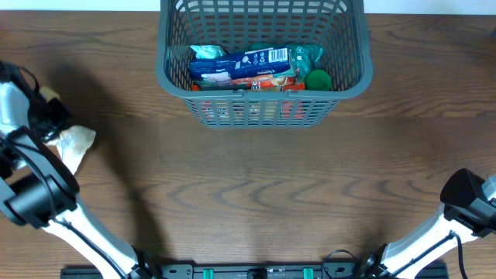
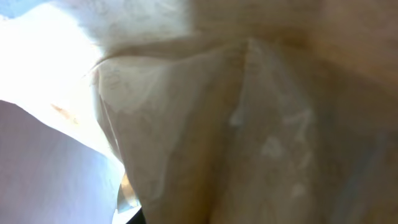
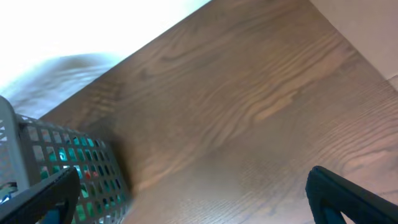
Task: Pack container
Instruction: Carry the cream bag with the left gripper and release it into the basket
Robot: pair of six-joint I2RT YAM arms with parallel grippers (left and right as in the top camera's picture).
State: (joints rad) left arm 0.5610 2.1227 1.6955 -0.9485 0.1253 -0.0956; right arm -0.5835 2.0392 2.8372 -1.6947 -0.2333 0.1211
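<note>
The large grey lattice container stands at the table's far middle and holds several grocery packets. My left gripper is at the far left edge, shut on a pale translucent packet. That packet fills the left wrist view and hides the fingers. My right gripper is open and empty above bare wood at the near right. Its fingers are outside the overhead view. A corner of the container shows at the lower left of the right wrist view.
The brown wooden table spans the view. Its far edge runs along the top of the right wrist view. A black rail lies along the near edge.
</note>
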